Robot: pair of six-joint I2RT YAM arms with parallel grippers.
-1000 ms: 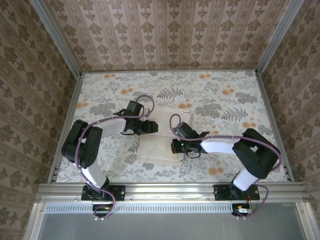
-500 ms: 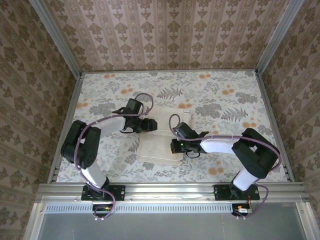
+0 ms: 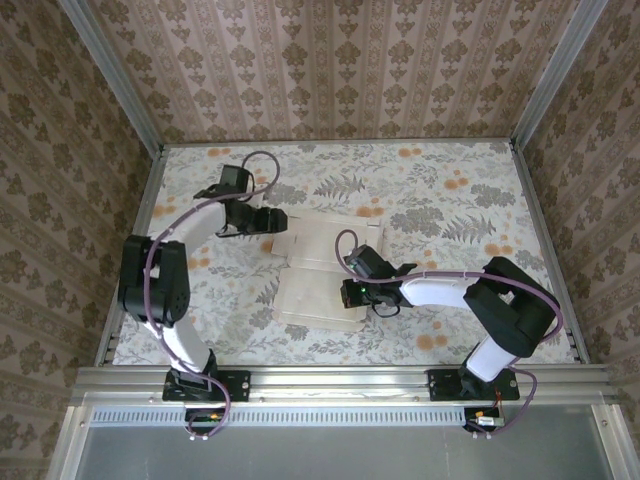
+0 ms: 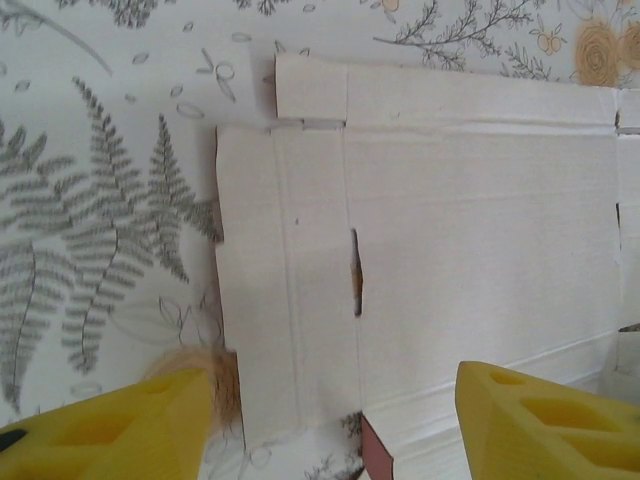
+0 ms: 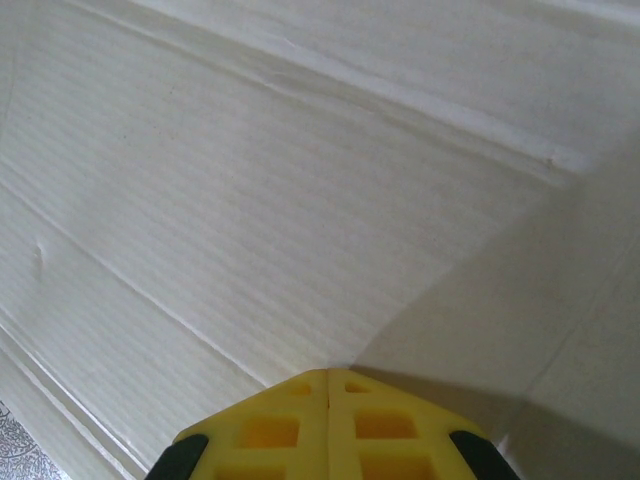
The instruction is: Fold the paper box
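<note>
Box [image 3: 325,262] is lying open; right gripper [image 3: 346,293], pressed together, is pinning it; left gripper [image 3: 282,222], spread, is hovering upper left. Risk: box skidding if pin slips.

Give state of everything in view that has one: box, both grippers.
paper box: lying open on the table, pale inside up, not yet folded into shape.
left gripper: open, holding nothing, above the box's left edge.
right gripper: shut, tip down at the box's inner face.
</note>
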